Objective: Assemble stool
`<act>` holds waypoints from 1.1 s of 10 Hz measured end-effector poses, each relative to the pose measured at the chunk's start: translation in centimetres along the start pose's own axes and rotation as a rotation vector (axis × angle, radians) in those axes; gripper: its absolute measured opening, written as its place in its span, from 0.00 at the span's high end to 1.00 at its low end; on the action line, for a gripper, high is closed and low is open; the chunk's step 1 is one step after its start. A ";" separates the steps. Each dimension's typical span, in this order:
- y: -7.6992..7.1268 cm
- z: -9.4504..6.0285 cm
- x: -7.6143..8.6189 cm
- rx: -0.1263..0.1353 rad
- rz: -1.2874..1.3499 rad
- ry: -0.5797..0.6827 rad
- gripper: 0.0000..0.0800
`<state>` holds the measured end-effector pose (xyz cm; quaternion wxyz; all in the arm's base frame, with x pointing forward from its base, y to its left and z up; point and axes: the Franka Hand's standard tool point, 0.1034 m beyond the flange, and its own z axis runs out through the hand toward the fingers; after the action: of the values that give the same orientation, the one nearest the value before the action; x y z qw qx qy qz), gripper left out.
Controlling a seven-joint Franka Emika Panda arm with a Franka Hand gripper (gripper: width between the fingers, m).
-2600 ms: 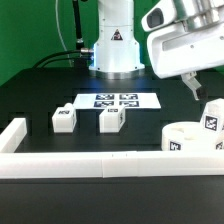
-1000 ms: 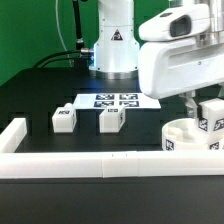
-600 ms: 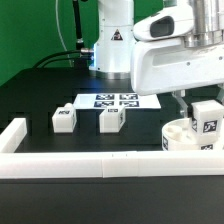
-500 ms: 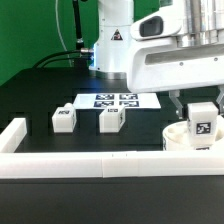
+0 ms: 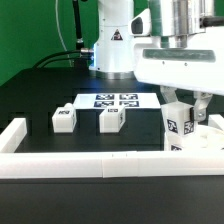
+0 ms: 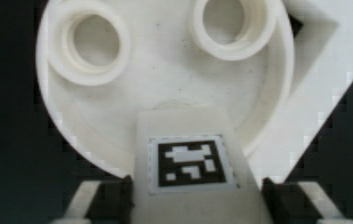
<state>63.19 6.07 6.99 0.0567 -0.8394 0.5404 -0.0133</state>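
Note:
My gripper [image 5: 186, 113] is shut on a white blocky leg [image 5: 180, 126] with a square tag and holds it upright over the near left part of the round white seat [image 5: 211, 141]. In the wrist view the leg [image 6: 191, 160] sits between the two fingers [image 6: 98, 200], just above the seat [image 6: 137, 95], which shows two round sockets [image 6: 93, 45]. Whether the leg touches the seat is unclear. Two more tagged legs [image 5: 63, 118] [image 5: 111, 120] lie on the black table to the exterior view's left.
The marker board [image 5: 118, 101] lies flat behind the two loose legs. A long white border rail [image 5: 100, 164] runs along the front and turns up the left side [image 5: 13, 133]. The robot base [image 5: 113, 45] stands at the back.
The gripper has come down over the seat, closed on the leg standing there and moved with it toward the exterior view's left. The two loose legs have not moved.

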 end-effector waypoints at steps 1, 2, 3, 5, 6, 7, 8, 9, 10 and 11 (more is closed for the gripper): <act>0.0 0.0 -0.1 -0.002 -0.002 0.002 0.57; 0.0 0.0 0.0 -0.002 -0.002 0.002 0.57; 0.1 0.1 -0.1 -0.003 -0.006 0.001 0.57; 0.0 -0.1 0.0 0.001 -0.019 0.002 0.31; -0.1 -1.6 0.4 0.033 -0.071 -0.003 0.21; 0.7 -3.7 1.0 0.065 -0.089 -0.015 0.19; 1.4 -4.6 1.1 0.072 -0.095 -0.018 0.19; 1.3 -4.4 0.9 0.079 -0.096 -0.010 0.19; 1.4 -4.3 0.8 0.077 -0.098 -0.011 0.19; 1.4 -4.3 0.8 0.077 -0.098 -0.011 0.19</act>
<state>61.93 4.42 11.06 0.0912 -0.8621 0.4975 -0.0323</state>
